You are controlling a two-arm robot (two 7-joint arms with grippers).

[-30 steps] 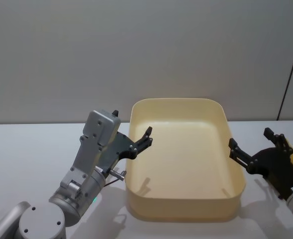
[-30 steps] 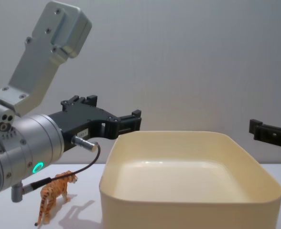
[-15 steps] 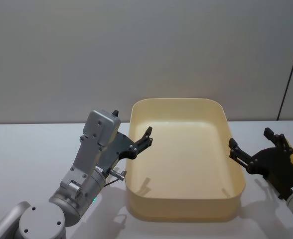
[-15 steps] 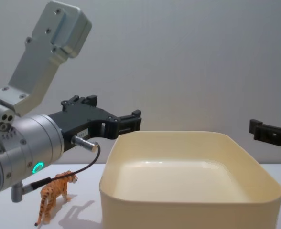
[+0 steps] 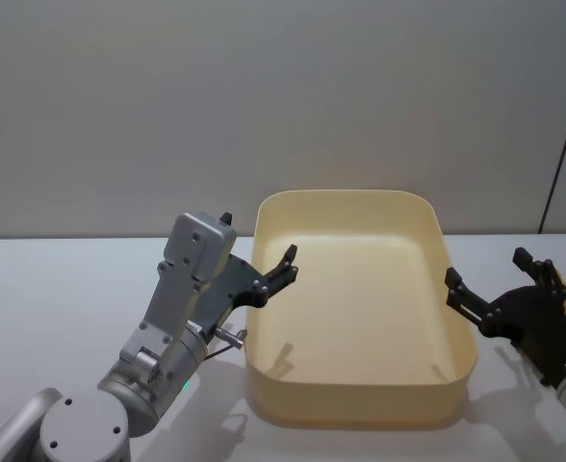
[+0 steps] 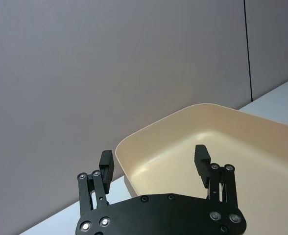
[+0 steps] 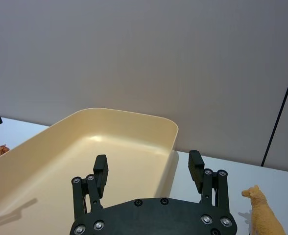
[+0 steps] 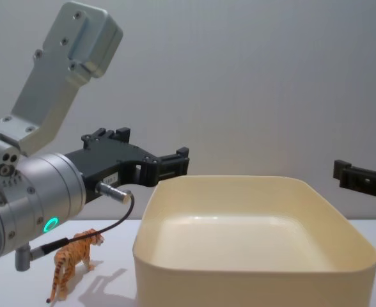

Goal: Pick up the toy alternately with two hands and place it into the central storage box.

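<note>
The central storage box [image 5: 360, 409], a cream-yellow tub, stands in the middle of the white table with nothing inside. My left gripper [image 6: 154, 155] is open and holds nothing; it hovers at the box's left rim [image 8: 151, 192]. An orange striped tiger toy [image 8: 73, 261] stands on the table below that arm, left of the box. On the other side of the box my right gripper [image 5: 486, 267] is also open, with nothing between its fingers. A tan toy animal [image 7: 264, 215] stands on the table just right of it.
The white tabletop [image 5: 62, 289] runs left and right of the box, with a plain grey wall behind. The left arm's silver wrist housing [image 8: 79, 38] rises high at the left of the chest view. A cable [image 8: 111, 224] loops under the left gripper.
</note>
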